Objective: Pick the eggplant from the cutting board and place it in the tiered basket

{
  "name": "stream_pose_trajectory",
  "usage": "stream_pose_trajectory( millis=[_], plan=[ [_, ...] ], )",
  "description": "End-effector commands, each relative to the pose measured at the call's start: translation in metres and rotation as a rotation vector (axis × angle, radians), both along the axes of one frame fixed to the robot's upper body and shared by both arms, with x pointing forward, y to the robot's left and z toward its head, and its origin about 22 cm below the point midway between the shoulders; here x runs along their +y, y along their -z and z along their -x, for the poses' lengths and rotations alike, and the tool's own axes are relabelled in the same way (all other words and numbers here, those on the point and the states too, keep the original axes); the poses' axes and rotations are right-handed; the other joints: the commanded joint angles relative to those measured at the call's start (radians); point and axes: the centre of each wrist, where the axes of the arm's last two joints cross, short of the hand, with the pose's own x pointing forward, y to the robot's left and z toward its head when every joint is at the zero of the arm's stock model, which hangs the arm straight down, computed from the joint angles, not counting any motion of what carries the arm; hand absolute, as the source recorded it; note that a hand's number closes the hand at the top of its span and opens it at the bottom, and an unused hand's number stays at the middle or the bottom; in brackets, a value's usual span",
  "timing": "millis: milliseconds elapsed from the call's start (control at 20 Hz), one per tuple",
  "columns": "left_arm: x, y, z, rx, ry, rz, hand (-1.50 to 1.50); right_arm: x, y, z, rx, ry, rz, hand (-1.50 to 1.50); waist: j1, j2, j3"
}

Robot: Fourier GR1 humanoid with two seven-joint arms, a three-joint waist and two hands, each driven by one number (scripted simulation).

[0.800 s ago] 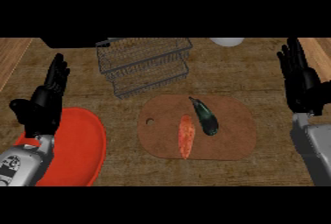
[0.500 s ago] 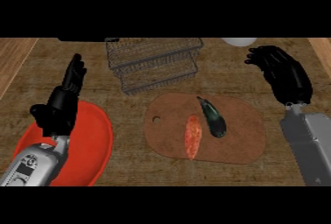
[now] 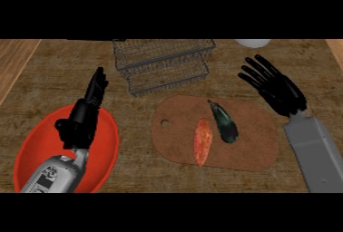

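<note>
Eggplant (image 3: 224, 125) first: it lies untouched on the cutting board (image 3: 258, 154), on the right half, so nothing of the task is done yet. Left of the board we see the red plate (image 3: 40, 136), and above it our left hand (image 3: 84, 118), fingers straight and holding nothing (it looks to be resting). Beyond the board's far-left edge stands the tiered basket (image 3: 164, 65). On the board, an orange vegetable (image 3: 202, 142) lies just beside the eggplant. Right of the board hangs our right hand (image 3: 276, 88), fingers spread, empty. Grasping, lifting and placing all remain.
</note>
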Motion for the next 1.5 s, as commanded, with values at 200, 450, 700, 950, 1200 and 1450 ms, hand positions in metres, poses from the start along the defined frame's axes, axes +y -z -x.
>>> stream_pose_trajectory(
  millis=[200,450,700,950,1200,1450],
  plan=[
    [-0.011,0.017,0.009,0.006,0.026,0.006,0.00,-0.107,-0.062,-0.007,-0.215,-0.288,0.242,-1.50,0.004,-0.005,-0.004],
    [-0.010,0.020,0.009,0.018,0.024,0.000,0.00,-0.097,-0.161,-0.019,-0.435,-0.519,0.662,-1.50,0.007,-0.015,-0.007],
    [-0.013,0.016,0.005,0.020,0.017,-0.007,0.00,-0.063,-0.218,-0.019,-0.582,-0.634,0.966,-1.50,0.012,-0.014,-0.005],
    [-0.017,0.012,0.003,-0.002,0.018,0.000,0.00,-0.015,-0.230,-0.026,-0.653,-0.686,1.148,-1.50,0.011,-0.013,-0.006],
    [-0.007,0.025,0.009,0.023,-0.010,-0.011,0.00,0.014,-0.200,-0.032,-0.664,-0.757,1.209,-1.50,-0.017,-0.020,-0.007],
    [-0.026,0.022,0.018,0.021,-0.011,0.012,0.00,0.034,-0.198,-0.039,-0.696,-0.792,1.225,-1.50,-0.028,-0.026,-0.008]
  ],
)
